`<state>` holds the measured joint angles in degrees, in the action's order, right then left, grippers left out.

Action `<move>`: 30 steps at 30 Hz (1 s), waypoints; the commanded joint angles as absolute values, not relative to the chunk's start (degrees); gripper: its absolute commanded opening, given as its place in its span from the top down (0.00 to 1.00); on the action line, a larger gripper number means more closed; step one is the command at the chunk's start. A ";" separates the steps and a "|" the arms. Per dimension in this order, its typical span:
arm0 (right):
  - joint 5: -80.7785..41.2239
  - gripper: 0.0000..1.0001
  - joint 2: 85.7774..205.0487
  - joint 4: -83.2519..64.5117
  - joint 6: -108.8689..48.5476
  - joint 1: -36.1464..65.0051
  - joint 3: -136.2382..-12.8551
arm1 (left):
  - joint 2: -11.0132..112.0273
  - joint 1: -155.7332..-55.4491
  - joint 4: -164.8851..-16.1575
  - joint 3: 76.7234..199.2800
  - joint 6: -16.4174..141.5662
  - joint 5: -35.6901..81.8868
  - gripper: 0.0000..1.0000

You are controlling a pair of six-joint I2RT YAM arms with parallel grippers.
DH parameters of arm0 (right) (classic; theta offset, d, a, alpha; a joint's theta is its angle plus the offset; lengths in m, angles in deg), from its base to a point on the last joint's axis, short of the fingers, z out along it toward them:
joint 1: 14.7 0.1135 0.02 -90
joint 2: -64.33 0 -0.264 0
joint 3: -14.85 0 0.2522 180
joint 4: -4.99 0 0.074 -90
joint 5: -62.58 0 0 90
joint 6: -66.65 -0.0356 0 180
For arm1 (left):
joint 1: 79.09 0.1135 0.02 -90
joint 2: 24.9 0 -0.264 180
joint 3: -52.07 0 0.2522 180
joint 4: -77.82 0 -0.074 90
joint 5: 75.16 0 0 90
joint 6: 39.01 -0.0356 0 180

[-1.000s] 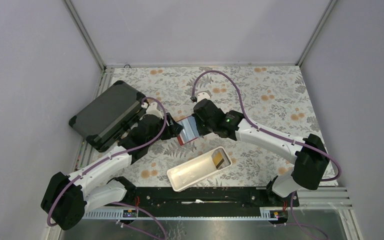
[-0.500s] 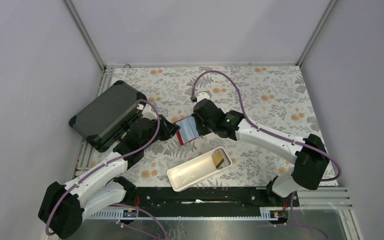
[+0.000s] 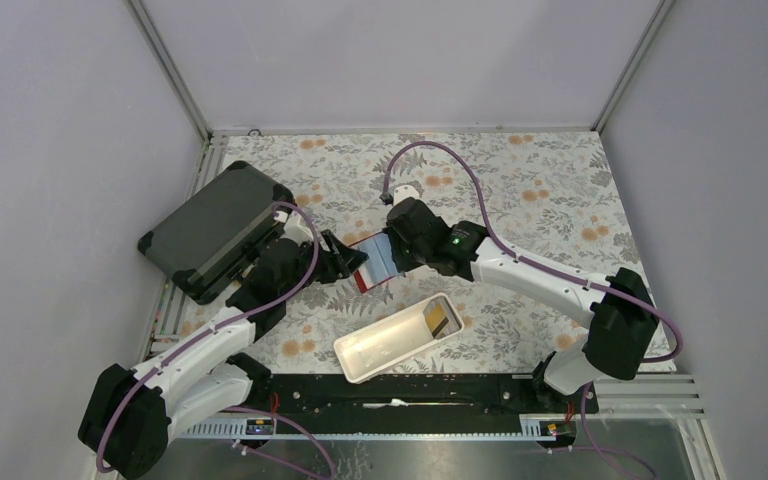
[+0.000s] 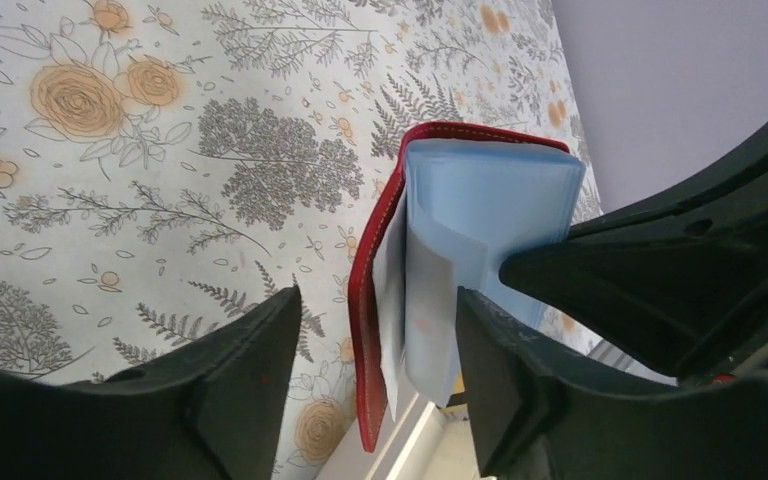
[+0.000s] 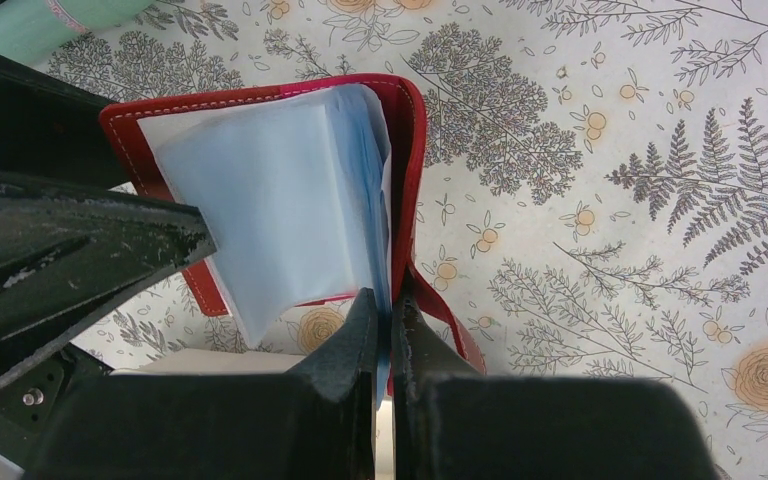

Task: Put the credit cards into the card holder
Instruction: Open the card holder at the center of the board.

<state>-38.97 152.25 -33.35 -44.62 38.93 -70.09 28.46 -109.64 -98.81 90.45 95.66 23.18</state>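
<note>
The card holder, a red folding wallet, hangs open just above the flowered table, with light blue cards or sleeves fanned inside it. My right gripper is shut on the wallet's inner blue leaves next to the red cover. My left gripper is open, one finger on each side of the wallet's free edge, without pinching it. A yellow-brown credit card stands in the right end of the white tray.
A big dark grey hard case lies at the left, right behind my left arm. The white tray sits just in front of the wallet. The black rail runs along the near table edge.
My left gripper has drawn back a little to the left and its fingers now stand apart around the wallet's edge. The right gripper and the wallet have barely moved.
</note>
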 commanded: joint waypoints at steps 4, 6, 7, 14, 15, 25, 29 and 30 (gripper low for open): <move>-41.63 1.00 152.15 -32.32 -44.98 39.44 -72.05 | 27.48 -109.33 -104.62 89.66 95.17 24.96 0.17; -41.83 1.00 152.66 -32.66 -44.88 39.45 -72.49 | 27.76 -109.33 -105.31 89.93 95.08 25.35 0.10; -41.91 1.00 153.11 -32.80 -44.76 39.44 -72.68 | 28.11 -109.34 -105.39 90.26 94.92 25.49 0.07; -43.06 1.00 153.90 -33.03 -44.60 39.83 -73.44 | 32.60 -109.41 -103.25 93.28 93.37 24.40 0.01; -43.19 1.00 154.16 -33.05 -44.54 39.95 -73.59 | 33.37 -109.48 -103.47 93.74 93.37 24.54 0.01; -49.20 1.00 158.56 -36.85 -44.11 41.25 -77.57 | 35.12 -110.82 -109.47 93.27 94.10 24.23 0.01; -53.30 1.00 160.68 -40.17 -44.03 41.90 -80.43 | 34.59 -110.82 -110.29 91.76 94.46 21.47 0.01; -54.45 1.00 161.26 -41.00 -43.93 41.97 -81.11 | 34.60 -110.82 -110.29 91.54 94.64 20.82 0.01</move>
<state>-47.45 159.75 -37.18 -44.45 41.07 -76.62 35.59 -110.71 -105.39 91.92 94.39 23.48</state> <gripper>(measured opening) 0.039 0.989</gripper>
